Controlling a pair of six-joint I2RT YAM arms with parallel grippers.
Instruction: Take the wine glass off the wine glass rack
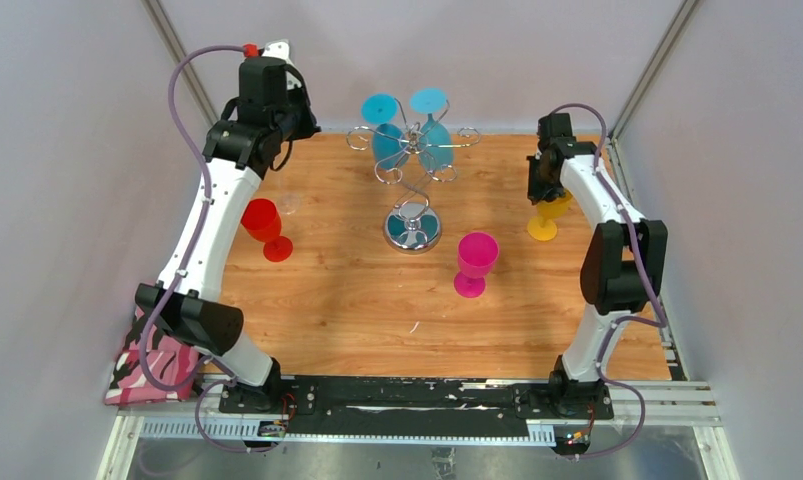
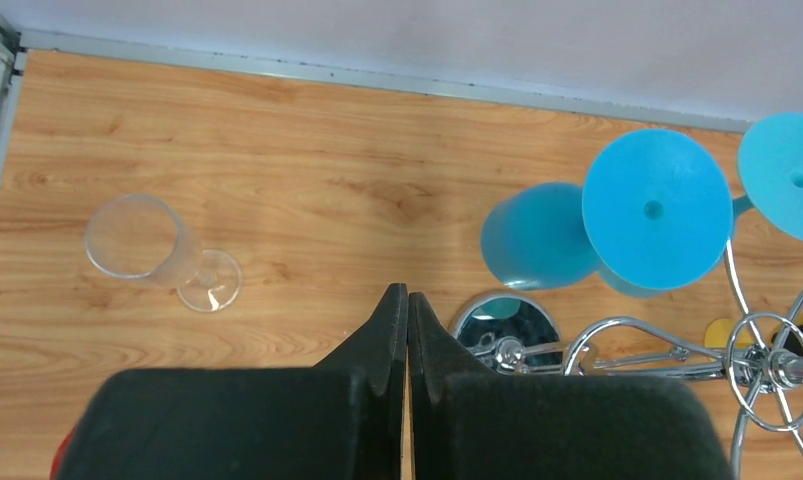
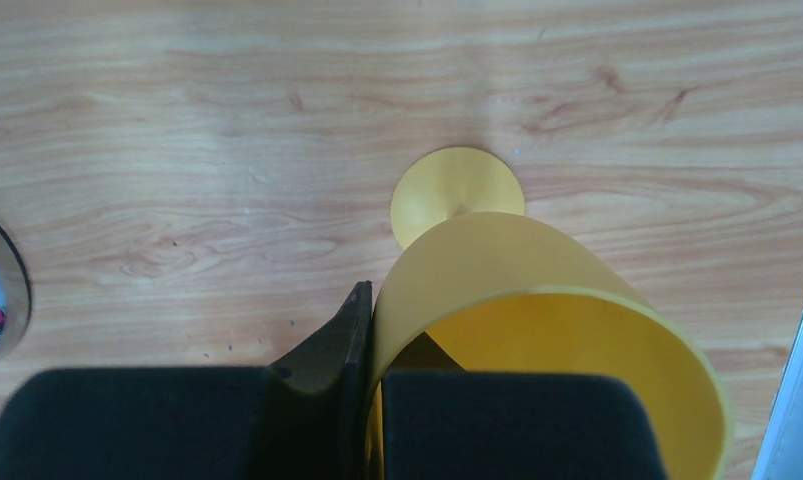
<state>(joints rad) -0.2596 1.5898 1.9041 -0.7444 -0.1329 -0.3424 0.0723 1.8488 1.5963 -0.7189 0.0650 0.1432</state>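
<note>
Left pincer (image 2: 407,305) shut, empty; right pincer (image 3: 379,330) clamps yellow glass (image 3: 537,270) rim.

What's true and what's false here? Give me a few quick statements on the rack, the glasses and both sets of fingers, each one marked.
1. Two blue glasses hang upside down on the wine glass rack. True.
2. The left fingers are closed on a blue glass. False: they are shut on nothing, with bare table below them.
3. The right fingers pinch the wall of the yellow glass at its rim. True.
4. The pink glass lies on its side. False: it stands upright on the table, in front of the rack.
</note>
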